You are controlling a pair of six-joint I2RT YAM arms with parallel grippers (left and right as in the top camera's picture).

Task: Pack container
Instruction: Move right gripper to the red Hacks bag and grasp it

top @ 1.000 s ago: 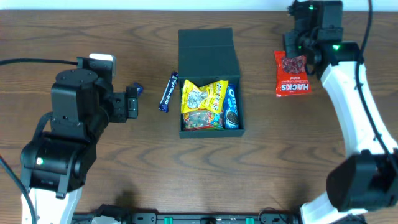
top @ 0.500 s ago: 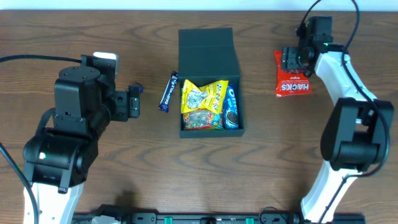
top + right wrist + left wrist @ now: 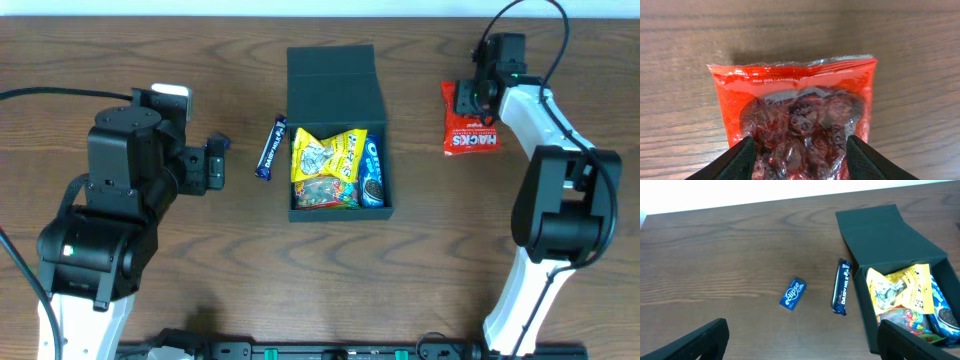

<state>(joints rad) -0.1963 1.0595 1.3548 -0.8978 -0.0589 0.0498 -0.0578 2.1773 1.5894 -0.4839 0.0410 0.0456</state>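
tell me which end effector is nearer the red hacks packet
Right. The right end effector sits directly over the red packet, fingers spread across it; the left end effector is far off, beyond the container.

table (image 3: 120,60): showing brown wood grain, smooth, giving off a soft sheen
container (image 3: 335,85): looking like stiff card, matt and smooth, catching no glare
red bag (image 3: 795,100): showing glossy plastic film, crinkling, clear window in the middle, highlights glinting
yellow bag (image 3: 330,150): looking like shiny crumpled film
Oreo pack (image 3: 371,172): showing a glossy blue wrapper
bar (image 3: 842,287): showing a glossy dark blue wrapper, smooth
gum (image 3: 793,294): looking smooth and blue, card or plastic not telling
right fingers (image 3: 740,157): looking like matt black plastic
left arm (image 3: 120,170): showing a black housing, satin
right arm (image 3: 548,117): showing a smooth white shell, shining slightly
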